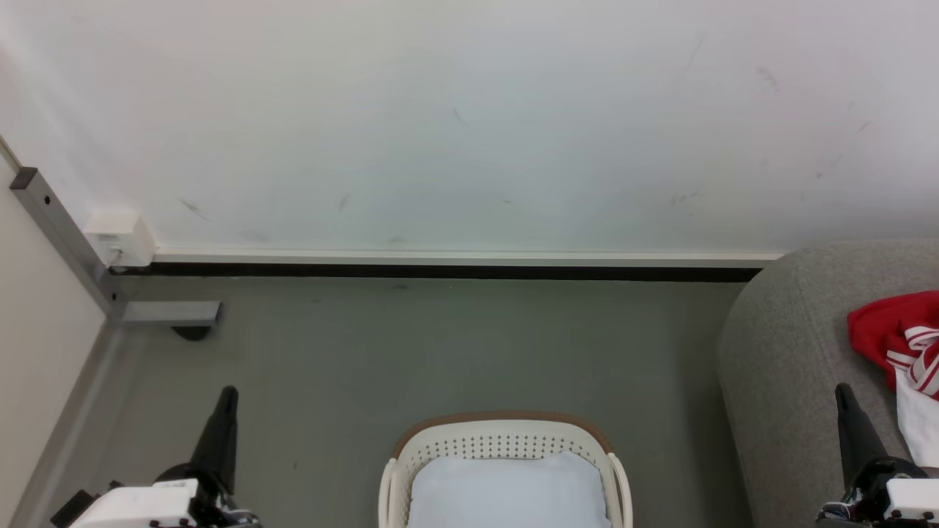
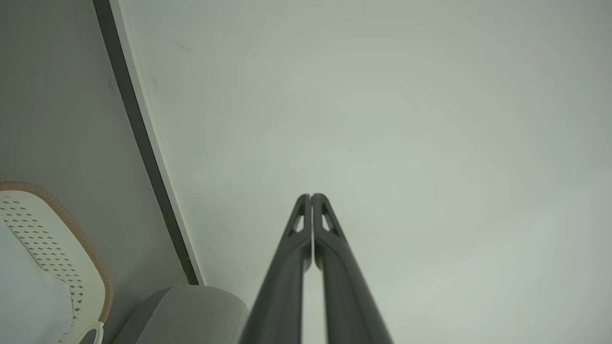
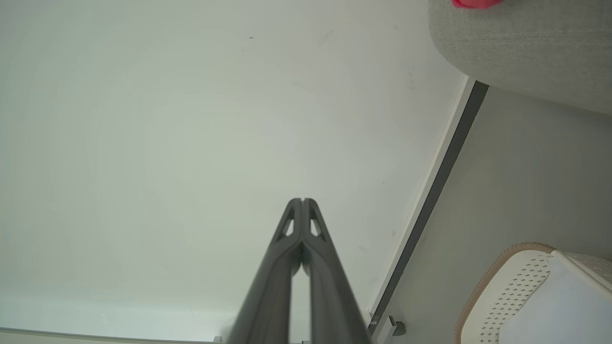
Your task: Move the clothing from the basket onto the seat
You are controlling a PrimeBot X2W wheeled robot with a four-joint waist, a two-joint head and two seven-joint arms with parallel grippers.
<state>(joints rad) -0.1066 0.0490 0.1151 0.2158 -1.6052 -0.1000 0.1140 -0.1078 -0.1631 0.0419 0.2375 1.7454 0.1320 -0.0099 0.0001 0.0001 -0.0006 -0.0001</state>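
Here the clothing point(image 1: 880, 330), red with white stripes, lies on the seat point(image 1: 785, 359); the basket point(image 1: 506, 442) holds a pale pad point(image 1: 506, 491). The left claw point(image 2: 311, 195) and right claw point(image 3: 302, 199) are pressed together.

The basket point(image 1: 506, 444) looked like plain moulded plastic, cream and smooth with a slight sheen, its walls punched full of little holes. Its brown rim point(image 1: 506, 416) had a ribbed, almost rope-like texture. The pad point(image 1: 510, 491) inside was pale, smooth and matt, cloth as far as I could tell. The sofa point(image 1: 792, 352) was grey woven fabric, a bit coarse, totally matt. The red clothing point(image 1: 884, 330) on it was soft cloth with white striped trim. The floor point(image 1: 440, 352) was smooth matt grey, and the wall point(image 1: 469, 125) was matt white paint with scuffs. The post point(image 1: 62, 235) in the corner looked like dull grey metal, and the box point(image 1: 121, 238) beside it white plastic. The left gripper point(image 2: 311, 197) and right gripper point(image 3: 302, 200) were dark, smooth and matt, plastic by the look of them.
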